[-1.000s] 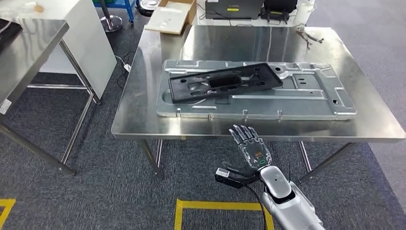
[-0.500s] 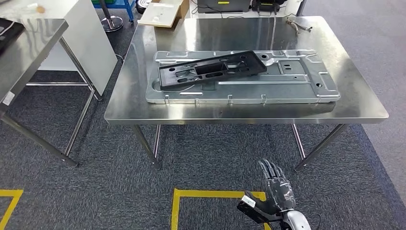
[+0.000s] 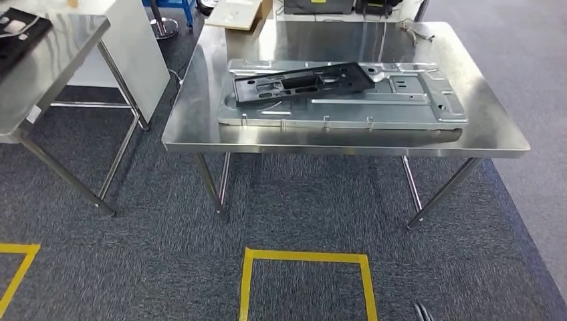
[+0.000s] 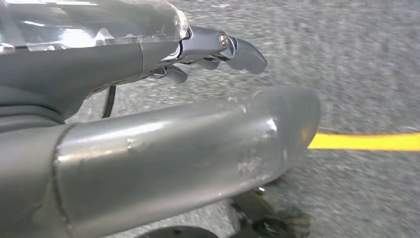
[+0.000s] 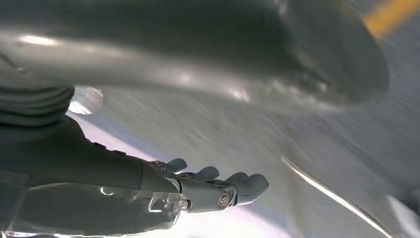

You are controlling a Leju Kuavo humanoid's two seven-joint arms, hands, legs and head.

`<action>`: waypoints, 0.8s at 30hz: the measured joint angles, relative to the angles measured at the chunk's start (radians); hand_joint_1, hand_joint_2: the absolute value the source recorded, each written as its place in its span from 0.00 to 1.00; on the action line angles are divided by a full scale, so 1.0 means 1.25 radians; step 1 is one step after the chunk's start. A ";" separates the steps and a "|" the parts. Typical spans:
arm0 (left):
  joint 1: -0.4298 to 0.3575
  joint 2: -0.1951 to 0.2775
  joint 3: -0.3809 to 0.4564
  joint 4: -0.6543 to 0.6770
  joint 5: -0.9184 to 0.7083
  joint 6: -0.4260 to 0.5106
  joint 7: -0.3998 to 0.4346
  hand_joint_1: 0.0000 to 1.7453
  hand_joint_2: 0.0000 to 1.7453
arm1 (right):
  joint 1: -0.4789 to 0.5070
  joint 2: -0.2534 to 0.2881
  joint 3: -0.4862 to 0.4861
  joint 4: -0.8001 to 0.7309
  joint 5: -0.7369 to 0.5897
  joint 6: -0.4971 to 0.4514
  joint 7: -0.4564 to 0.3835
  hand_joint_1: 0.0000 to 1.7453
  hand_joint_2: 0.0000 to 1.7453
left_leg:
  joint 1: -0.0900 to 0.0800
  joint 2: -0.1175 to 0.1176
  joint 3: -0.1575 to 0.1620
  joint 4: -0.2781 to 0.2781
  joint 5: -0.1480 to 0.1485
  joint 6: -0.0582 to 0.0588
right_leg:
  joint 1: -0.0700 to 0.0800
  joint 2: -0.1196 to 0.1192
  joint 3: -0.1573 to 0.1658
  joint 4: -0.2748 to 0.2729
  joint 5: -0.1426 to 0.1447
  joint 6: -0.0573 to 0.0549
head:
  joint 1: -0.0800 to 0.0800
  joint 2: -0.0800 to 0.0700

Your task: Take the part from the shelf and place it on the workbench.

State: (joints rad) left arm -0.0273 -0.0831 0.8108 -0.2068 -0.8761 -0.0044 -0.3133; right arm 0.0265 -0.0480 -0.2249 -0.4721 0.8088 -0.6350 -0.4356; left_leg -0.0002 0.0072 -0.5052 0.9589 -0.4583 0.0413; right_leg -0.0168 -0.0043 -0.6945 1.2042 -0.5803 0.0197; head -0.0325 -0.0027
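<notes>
Already on the counter: the black part

Flat on the grey metal panel, the black plastic part lies atop the steel counter. Left hand and right hand hang released, fingers extended, grasping nothing.

The right hand is cut off by the head view's bottom edge, leaving a few dark fingertips. Its wrist view is heavily blurred. A side table is cropped by the frame.
</notes>
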 joint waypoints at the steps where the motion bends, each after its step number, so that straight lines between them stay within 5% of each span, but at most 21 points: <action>1: 0.001 -0.001 0.004 0.000 -0.004 -0.002 0.000 0.00 0.00 | -0.001 0.006 -0.022 0.035 -0.007 0.021 0.025 0.00 0.00 | 0.001 0.001 -0.014 0.003 0.009 -0.003 | -0.004 0.000 -0.001 0.039 -0.008 0.005 | 0.000 0.000; 3: 0.002 -0.001 0.009 0.000 -0.013 -0.007 -0.001 0.00 0.00 | -0.003 0.022 -0.064 0.094 -0.027 0.082 0.100 0.00 0.00 | 0.005 0.003 -0.044 0.013 0.025 -0.011 | -0.013 0.000 0.028 0.055 0.031 0.014 | 0.000 0.000; 5: 0.002 -0.001 0.012 0.000 -0.022 -0.010 -0.002 0.00 0.00 | -0.005 0.041 -0.105 0.133 -0.046 0.142 0.177 0.00 0.00 | 0.009 0.003 -0.073 0.031 0.035 -0.023 | -0.022 0.000 0.103 -0.025 0.062 0.024 | 0.000 0.000; 7: 0.001 0.000 0.014 -0.001 -0.027 -0.011 -0.004 0.00 0.00 | -0.008 0.058 -0.135 0.157 -0.053 0.173 0.219 0.00 0.00 | 0.010 0.004 -0.092 0.046 0.044 -0.036 | -0.022 0.004 0.171 -0.127 0.035 0.022 | 0.000 0.000; 10: 0.001 -0.001 0.018 -0.002 -0.028 -0.010 -0.012 0.00 0.00 | -0.011 0.078 -0.165 0.186 -0.071 0.206 0.260 0.00 0.00 | 0.013 0.006 -0.105 0.049 0.061 -0.054 | -0.014 0.006 0.176 -0.165 0.023 0.001 | -0.001 0.000; 12: 0.005 -0.001 0.023 -0.002 -0.036 -0.007 -0.023 0.00 0.00 | -0.012 0.084 -0.190 0.200 -0.100 0.248 0.310 0.00 0.00 | 0.018 0.004 -0.117 0.074 0.023 -0.061 | -0.012 0.002 0.160 -0.164 0.040 -0.015 | -0.001 0.000; 15: 0.011 -0.001 0.025 -0.002 -0.060 0.003 -0.031 0.00 0.00 | -0.012 0.084 -0.235 0.213 -0.139 0.303 0.378 0.00 0.00 | 0.017 0.002 -0.141 0.204 -0.105 -0.061 | -0.004 -0.003 0.128 -0.163 0.068 -0.029 | -0.001 0.000; 16: 0.012 -0.001 0.025 -0.002 -0.068 0.008 -0.031 0.00 0.00 | -0.012 0.084 -0.248 0.217 -0.147 0.317 0.389 0.00 0.00 | 0.016 0.001 -0.142 0.246 -0.122 -0.059 | -0.001 -0.004 0.115 -0.162 0.078 -0.031 | -0.001 0.000; 18: 0.012 -0.003 0.023 -0.002 -0.084 0.018 -0.032 0.00 0.00 | -0.012 0.084 -0.270 0.223 -0.159 0.338 0.398 0.00 0.00 | 0.012 0.001 -0.113 0.271 -0.096 -0.052 | 0.006 -0.005 0.085 -0.156 0.097 -0.033 | -0.001 0.000; 20: 0.012 -0.007 0.017 -0.002 -0.096 0.030 -0.034 0.00 0.00 | -0.014 0.083 -0.285 0.226 -0.164 0.349 0.399 0.00 0.00 | 0.004 0.000 -0.037 0.199 -0.056 -0.038 | 0.009 -0.004 0.060 -0.149 0.113 -0.033 | -0.001 0.000; 22: 0.009 -0.010 0.012 -0.002 -0.097 0.032 -0.034 0.00 0.00 | -0.016 0.083 -0.294 0.228 -0.162 0.358 0.396 0.00 0.00 | -0.006 -0.001 0.054 0.072 -0.070 -0.021 | 0.011 -0.004 0.045 -0.145 0.129 -0.028 | -0.001 0.000; 24: 0.006 -0.012 0.011 -0.002 -0.094 0.024 -0.034 0.00 0.00 | -0.017 0.083 -0.299 0.231 -0.157 0.368 0.390 0.00 0.00 | -0.013 -0.001 0.091 0.001 -0.089 -0.013 | 0.010 -0.007 0.039 -0.147 0.148 -0.019 | -0.001 0.000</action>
State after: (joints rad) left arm -0.0192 -0.0982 0.8248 -0.2091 -0.9935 0.0260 -0.3558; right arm 0.0054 0.0561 -0.5984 -0.1837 0.6124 -0.1747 0.0524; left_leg -0.0161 0.0065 -0.3914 0.9607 -0.5698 0.0250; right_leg -0.0042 -0.0128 -0.6454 1.0201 -0.3957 -0.0044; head -0.0333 -0.0027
